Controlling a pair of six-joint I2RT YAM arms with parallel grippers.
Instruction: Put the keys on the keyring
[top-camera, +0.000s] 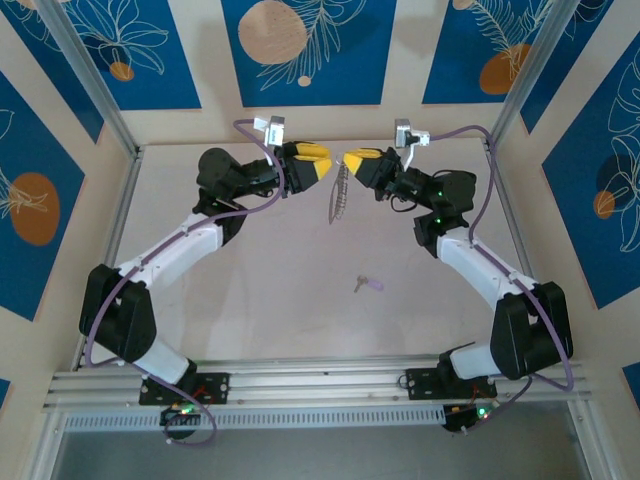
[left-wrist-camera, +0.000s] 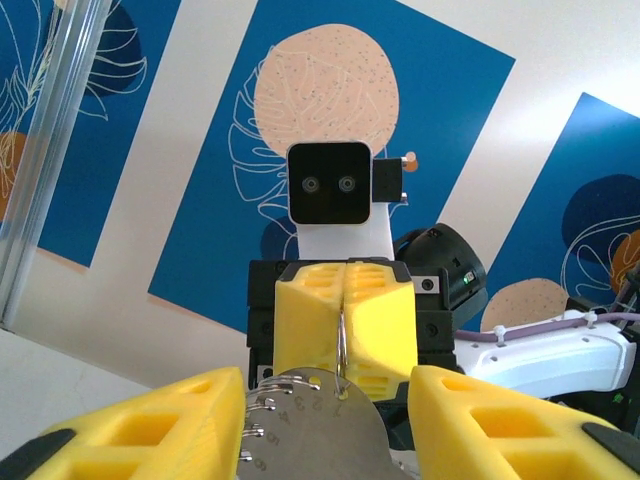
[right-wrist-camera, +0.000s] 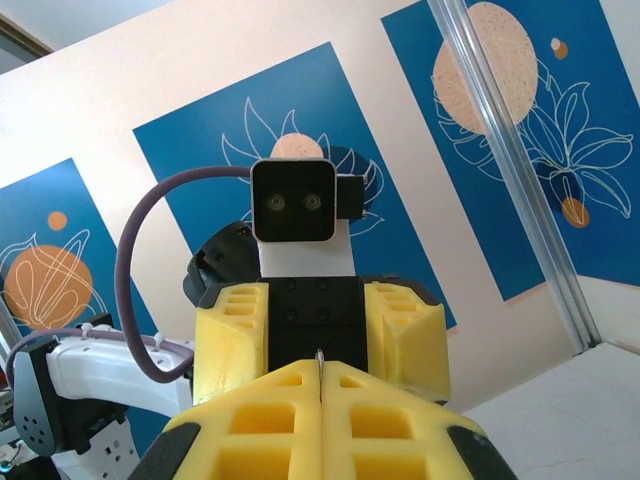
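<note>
The keyring (top-camera: 342, 192), a silvery loop with a toothed fringe, hangs in the air at the back of the table. My right gripper (top-camera: 352, 162) is shut on its top edge; a thin metal sliver (right-wrist-camera: 319, 360) shows in the seam of the yellow pads. My left gripper (top-camera: 318, 165) faces it from the left and is open. Its fingers (left-wrist-camera: 140, 430) stand on either side of the ring's numbered plate (left-wrist-camera: 310, 430), with a gap on the right side. The tiny key (top-camera: 367, 284), with its lilac head, lies flat on the table in front of both grippers.
The pale table (top-camera: 280, 290) is framed by metal posts (top-camera: 90, 80) and blue patterned walls. Both arms reach toward the back centre, and their bases sit on the rail (top-camera: 320, 385) at the near edge.
</note>
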